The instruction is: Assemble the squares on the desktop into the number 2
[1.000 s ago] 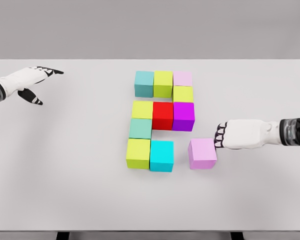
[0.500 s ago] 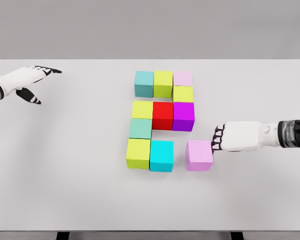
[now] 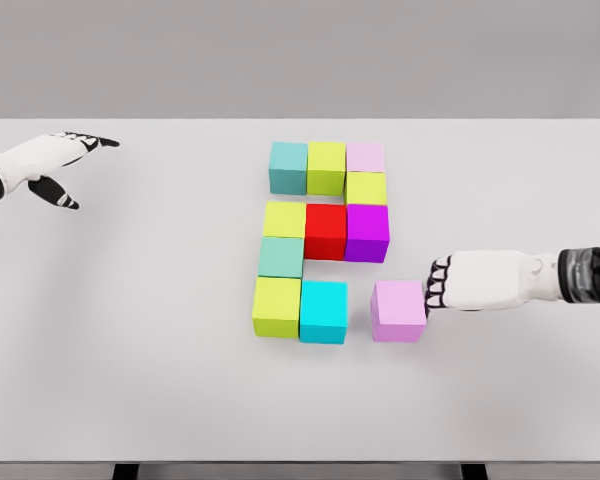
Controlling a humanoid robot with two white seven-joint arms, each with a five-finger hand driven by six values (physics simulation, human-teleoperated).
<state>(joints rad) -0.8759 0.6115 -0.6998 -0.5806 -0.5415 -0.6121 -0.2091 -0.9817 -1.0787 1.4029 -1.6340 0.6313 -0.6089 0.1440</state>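
I see my right hand (image 3: 475, 281) with fingers curled, knuckles pressed against the right side of the loose pink cube (image 3: 398, 311), gripping nothing. That cube sits just right of the cyan cube (image 3: 323, 311), a gap between. Far left, my left hand (image 3: 48, 160) hovers open-fingered.

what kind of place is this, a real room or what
Most likely a simulated tabletop test scene, not a lived-in room: a bare white table against a blank grey backdrop, flat-coloured cubes such as the pink cube, and a white robot right hand beside it.
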